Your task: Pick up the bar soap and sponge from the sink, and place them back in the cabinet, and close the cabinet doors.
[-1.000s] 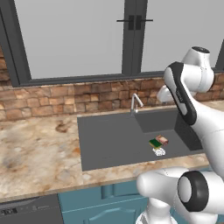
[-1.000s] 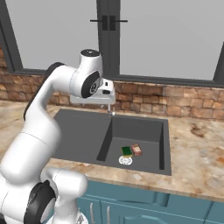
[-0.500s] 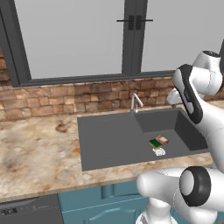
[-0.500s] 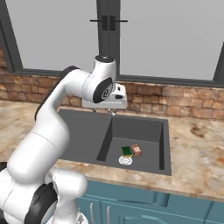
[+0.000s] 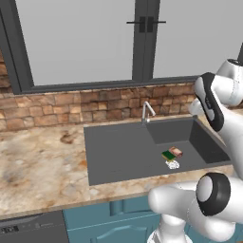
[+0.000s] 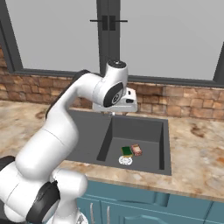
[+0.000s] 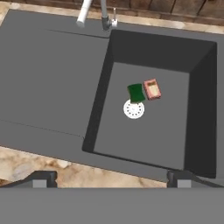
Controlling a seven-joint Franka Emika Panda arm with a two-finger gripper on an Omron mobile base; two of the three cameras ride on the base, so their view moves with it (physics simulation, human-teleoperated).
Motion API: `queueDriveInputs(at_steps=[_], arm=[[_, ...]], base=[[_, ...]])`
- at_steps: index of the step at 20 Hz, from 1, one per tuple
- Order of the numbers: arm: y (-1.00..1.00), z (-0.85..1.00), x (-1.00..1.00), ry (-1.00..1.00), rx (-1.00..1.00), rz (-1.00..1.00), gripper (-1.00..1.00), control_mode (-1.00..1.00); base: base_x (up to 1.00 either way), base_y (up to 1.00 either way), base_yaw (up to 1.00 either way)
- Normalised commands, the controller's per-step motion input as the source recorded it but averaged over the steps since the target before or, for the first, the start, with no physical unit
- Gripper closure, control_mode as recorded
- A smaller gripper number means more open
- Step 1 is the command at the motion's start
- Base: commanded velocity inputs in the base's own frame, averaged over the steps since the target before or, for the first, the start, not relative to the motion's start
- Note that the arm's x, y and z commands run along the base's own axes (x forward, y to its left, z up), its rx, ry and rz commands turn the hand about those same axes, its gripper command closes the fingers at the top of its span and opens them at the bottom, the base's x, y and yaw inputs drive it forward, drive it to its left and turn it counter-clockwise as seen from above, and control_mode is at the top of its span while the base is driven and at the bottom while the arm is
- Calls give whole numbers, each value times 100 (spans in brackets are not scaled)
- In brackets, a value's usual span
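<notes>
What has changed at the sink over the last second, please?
The arm swung rightward along the window until the open gripper hung high above the sink. Nothing was grasped. The bar soap and sponge stayed side by side beside the drain.

Matt dark grey sink [image 7: 52, 78], shiny metal faucet [image 7: 104, 15], speckled stone counter [image 5: 42, 166], rough brick wall [image 5: 71, 107]

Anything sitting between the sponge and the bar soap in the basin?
Nothing: in the hand view the sponge and bar soap lie side by side, at most a thin gap.
</notes>
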Motion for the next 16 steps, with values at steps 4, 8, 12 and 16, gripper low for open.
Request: queueDriveInputs(at_steps=[4, 8, 12, 16], arm=[[-25, -15, 35, 0, 0, 0, -100, -100], [-25, -14, 32, 0, 0, 0, -100, -100], [-24, -22, 28, 0, 0, 0, -100, -100], [-12, -34, 25, -1, -3, 0, -100, -100]], base=[[0, 0, 0], [0, 0, 0], [0, 0, 0], [0, 0, 0]])
